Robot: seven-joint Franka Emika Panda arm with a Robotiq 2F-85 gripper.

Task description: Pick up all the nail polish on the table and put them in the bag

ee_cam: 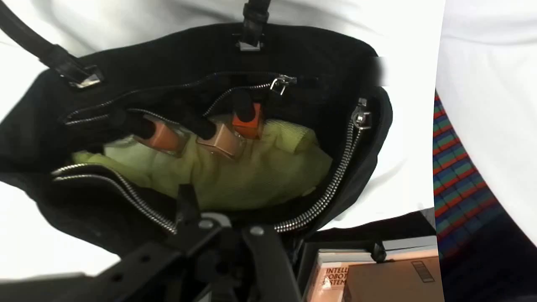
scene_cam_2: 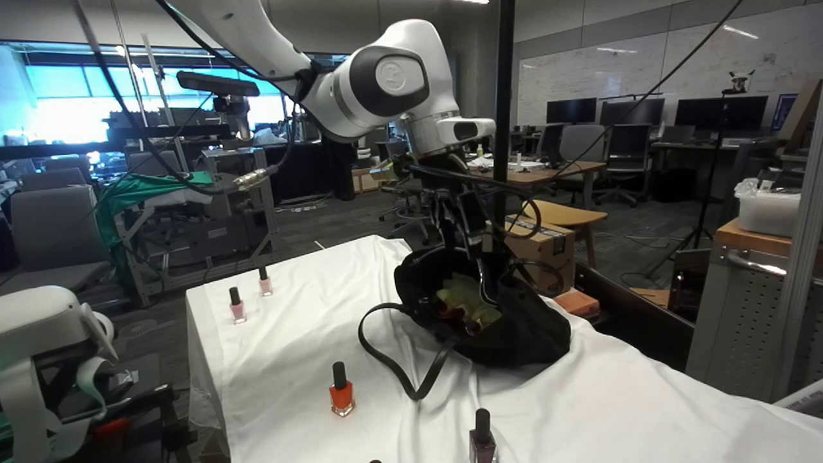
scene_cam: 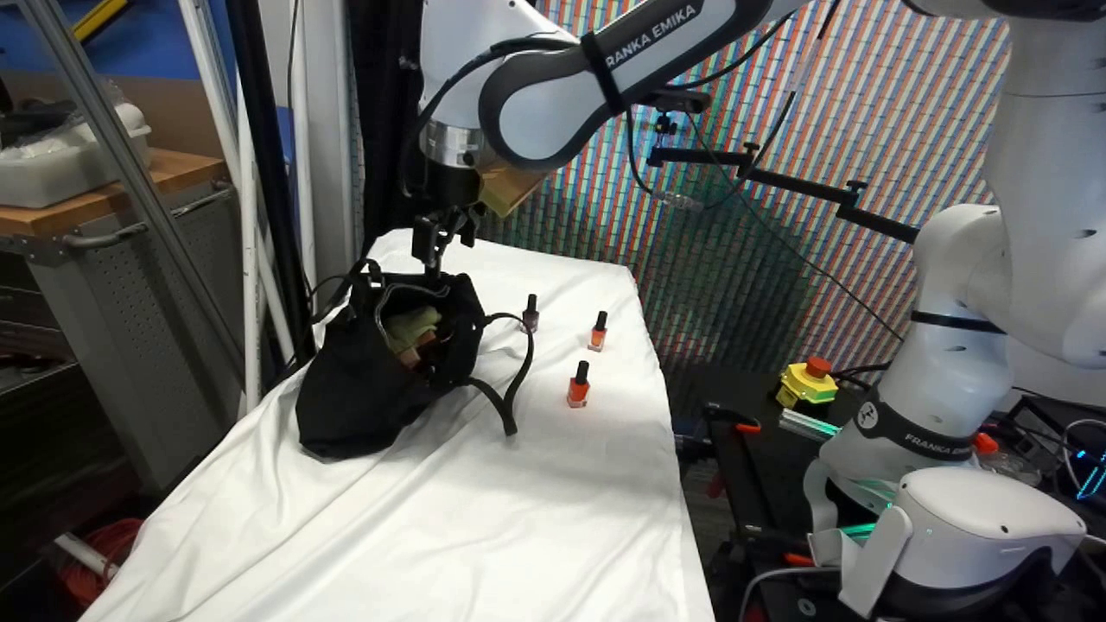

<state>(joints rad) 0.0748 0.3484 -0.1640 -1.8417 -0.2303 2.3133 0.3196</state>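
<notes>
Bag-filling step, likely. Pincer (scene_cam: 444, 250) by bag (scene_cam: 363, 397); it's spread fully. Three nail polish bottles (ee_cam: 224, 140) inside, more bottles (scene_cam_2: 342, 392) on tabletop (scene_cam: 536, 518). Should lift clear, fetch another.

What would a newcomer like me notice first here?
Probably the large white-and-grey robot arm, stretched across the top of an exterior view. Below it, a slumped black fabric bag stands out against the white cloth-covered table; in the wrist view, three small dark-capped nail polish bottles, orange and peach, rest inside the bag on yellowish-green fabric.
</notes>
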